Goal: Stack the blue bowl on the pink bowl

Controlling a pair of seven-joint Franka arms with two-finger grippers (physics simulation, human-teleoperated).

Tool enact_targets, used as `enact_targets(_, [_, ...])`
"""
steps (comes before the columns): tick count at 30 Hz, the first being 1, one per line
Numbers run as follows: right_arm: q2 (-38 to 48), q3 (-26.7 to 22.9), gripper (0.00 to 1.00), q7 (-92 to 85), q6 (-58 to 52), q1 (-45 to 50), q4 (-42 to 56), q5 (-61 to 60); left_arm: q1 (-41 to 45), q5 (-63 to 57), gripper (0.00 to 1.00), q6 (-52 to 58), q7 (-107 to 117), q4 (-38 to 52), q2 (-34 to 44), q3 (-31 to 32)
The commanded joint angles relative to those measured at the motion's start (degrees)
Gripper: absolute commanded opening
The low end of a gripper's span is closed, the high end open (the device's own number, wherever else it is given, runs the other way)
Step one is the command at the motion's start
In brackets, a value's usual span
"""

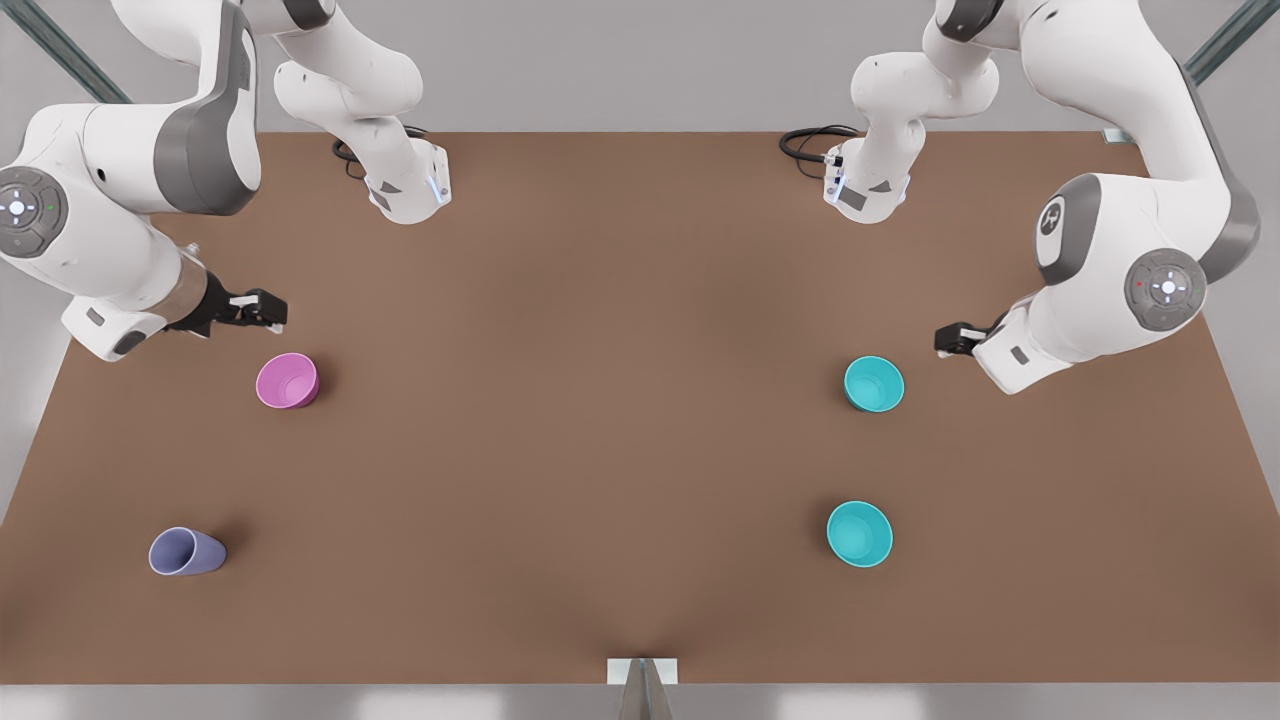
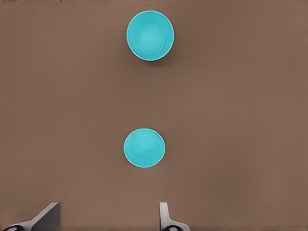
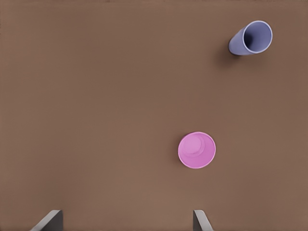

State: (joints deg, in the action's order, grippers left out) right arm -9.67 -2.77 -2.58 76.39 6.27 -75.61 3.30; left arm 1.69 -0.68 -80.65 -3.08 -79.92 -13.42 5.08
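Brown table [image 1: 600,400] bears pink bowl [image 1: 287,381] and blue bowl [image 1: 873,385], well apart.

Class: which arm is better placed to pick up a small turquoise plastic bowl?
Left. The left gripper, open, hovers beside the nearer turquoise plastic bowl; the right gripper, open, hangs near the pink plastic bowl.

The brown bench [image 1: 620,420] carries 4 things. The pink bowl [image 1: 287,381] stands far from the 2 turquoise bowls [image 1: 873,384] [image 1: 859,534]. The lavender cup [image 1: 186,552] is near the pink bowl, closer to the camera.
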Motion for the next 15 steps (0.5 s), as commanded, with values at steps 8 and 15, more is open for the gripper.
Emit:
enact_targets(8, [-14.23, -0.22, 1.00, -13.59, 9.30, -13.82, -4.10, -0.49, 0.06, -0.03, 1.00, 1.64, -0.43, 0.03, 0.15, 0.01])
enact_targets(15, [-16.43, -0.13, 1.00, -13.68, 33.30, -20.68, -21.60, -3.30, 0.06, -0.03, 1.00, 1.64, -0.43, 0.03, 0.06, 0.01])
